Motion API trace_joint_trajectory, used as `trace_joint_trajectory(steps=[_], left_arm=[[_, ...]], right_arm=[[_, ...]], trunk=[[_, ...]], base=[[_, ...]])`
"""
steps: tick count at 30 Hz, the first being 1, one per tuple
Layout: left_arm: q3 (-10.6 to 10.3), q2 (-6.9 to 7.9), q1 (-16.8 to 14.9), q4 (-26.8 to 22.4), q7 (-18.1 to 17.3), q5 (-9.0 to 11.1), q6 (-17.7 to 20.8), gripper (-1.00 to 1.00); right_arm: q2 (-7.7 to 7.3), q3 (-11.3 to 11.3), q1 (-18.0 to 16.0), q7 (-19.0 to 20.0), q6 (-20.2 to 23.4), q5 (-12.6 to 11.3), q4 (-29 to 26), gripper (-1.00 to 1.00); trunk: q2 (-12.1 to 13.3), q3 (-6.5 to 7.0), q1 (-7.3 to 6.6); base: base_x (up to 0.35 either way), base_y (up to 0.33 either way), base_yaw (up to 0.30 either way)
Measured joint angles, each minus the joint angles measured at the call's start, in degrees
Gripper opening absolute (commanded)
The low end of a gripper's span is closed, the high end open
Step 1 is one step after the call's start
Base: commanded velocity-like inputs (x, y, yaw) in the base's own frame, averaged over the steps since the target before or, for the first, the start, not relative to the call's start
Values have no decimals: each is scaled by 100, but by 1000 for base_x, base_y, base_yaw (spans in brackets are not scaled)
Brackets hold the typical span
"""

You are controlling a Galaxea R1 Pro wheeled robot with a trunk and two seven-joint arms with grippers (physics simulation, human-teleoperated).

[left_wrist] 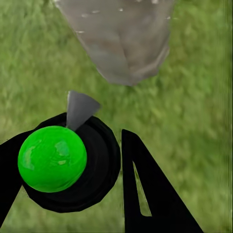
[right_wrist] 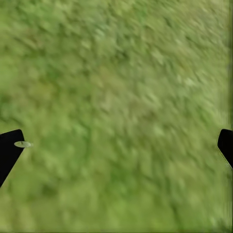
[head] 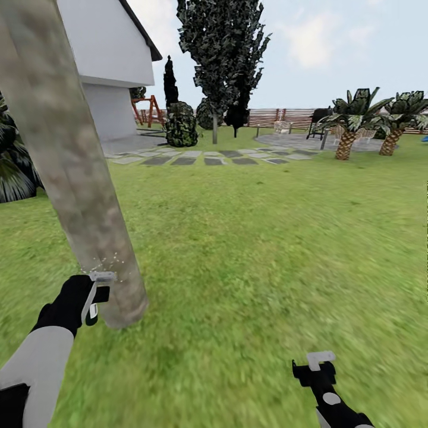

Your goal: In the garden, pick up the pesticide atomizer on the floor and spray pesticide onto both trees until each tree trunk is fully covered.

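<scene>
In the garden, we see the left gripper [head: 95, 297] at about eight o'clock in the head view, clenched around the pesticide atomizer [head: 100, 289], the gripper's pale bracket sitting just beside the base of the tree trunk [head: 71, 178]. Fine white specks hang at the trunk right above that bracket. The mottled grey-tan trunk leans up toward eleven o'clock and leaves the picture there.

From the left wrist view we get what the head camera hides: the atomizer [left_wrist: 68, 162] seen end-on, a bright green ball set in a round black body with a grey wedge-shaped nozzle pointing at the trunk [left_wrist: 121, 41], and a black finger [left_wrist: 145, 189] pressed beside the body. A narrow strip of lawn [left_wrist: 194, 121] separates nozzle and trunk in that view.

At the middle of the head view the lawn [head: 255, 238] runs back to grey paving [head: 208, 157], a white house [head: 110, 65] and a dark leafy tree [head: 223, 53] near twelve o'clock, with a slat fence [head: 279, 116] and two short palms [head: 351, 125] toward two o'clock.

At five o'clock the right gripper [head: 315, 365] hovers over grass. Its wrist view shows its black fingertips [right_wrist: 9, 150] spread wide apart at opposite edges, released, with blurred grass [right_wrist: 121, 116] between them.
</scene>
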Motion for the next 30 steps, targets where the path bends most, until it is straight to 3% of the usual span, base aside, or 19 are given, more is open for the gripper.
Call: trace_joint_trajectory(steps=[10,19,30], left_arm=[[-6,0,-10,0,7,-4,6,-100],[3,20,0,-3,7,1,17,-100],[21,9,23,0,14,-6,14,-100]], right_arm=[[0,0,0,0,0,0,0,100],[1,0,-1,0,0,0,2,100],[-8,0,0,1,0,0,0,100]], trunk=[[0,0,0],[0,0,0],[0,0,-2]], base=[[0,-275,10],[14,-276,239],[182,-233,74]])
